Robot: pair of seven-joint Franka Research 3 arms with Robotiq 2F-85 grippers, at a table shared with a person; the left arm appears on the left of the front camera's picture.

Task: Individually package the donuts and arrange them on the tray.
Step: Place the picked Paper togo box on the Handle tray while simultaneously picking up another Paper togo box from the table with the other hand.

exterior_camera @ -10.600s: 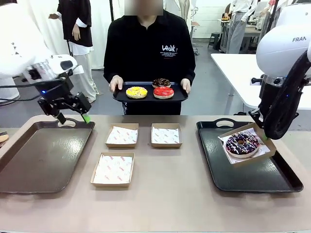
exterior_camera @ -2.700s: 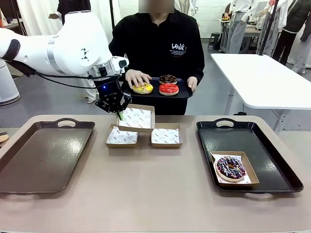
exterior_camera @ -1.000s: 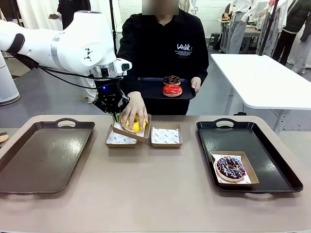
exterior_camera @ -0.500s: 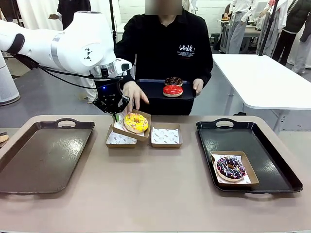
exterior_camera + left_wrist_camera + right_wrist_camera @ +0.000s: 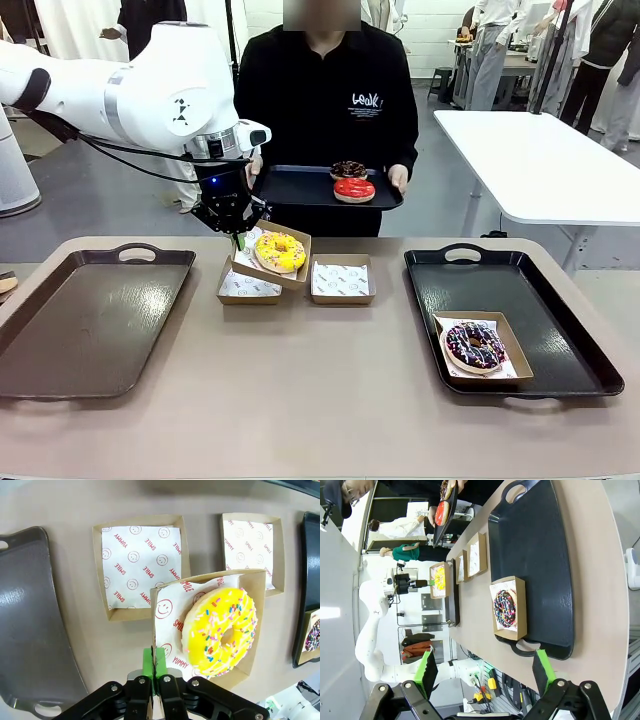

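1. Right gripper (image 5: 484, 660): raised well above the table, jaws spread wide, carrying nothing; keep it there, clear of the carry path.
2. Right tray (image 5: 560, 370): one filled box (image 5: 520, 355) sits in its near corner with the sprinkled donut (image 5: 455, 345) inside; the far half of the tray is bare; left tray (image 5: 90, 320) is bare.
3. Two empty boxes (image 5: 250, 285) (image 5: 342, 280) lie side by side mid-table, paper liners in place; the held box hangs just above the left one.
4. Left gripper (image 5: 155, 664): pads clamped on one wall of the held box (image 5: 167, 611); the grip is at a single edge, so the box tilts away from the pads; the yellow donut (image 5: 210, 625) lies inside on the liner, toward the side away from the pads.
5. Step in hand, as I judge it: carry this box to a tray and set it down; which tray I cannot tell.
6. To do it well: lift clear of the empty boxes first; move slowly and hold the wrist steady, since the donut's weight levers on a thin wall; lower until the base is flat on the tray before letting go.
7. Far side: the person's tray (image 5: 300, 185) holds the red donut (image 5: 354, 188) and chocolate donut (image 5: 348, 169), both unboxed.
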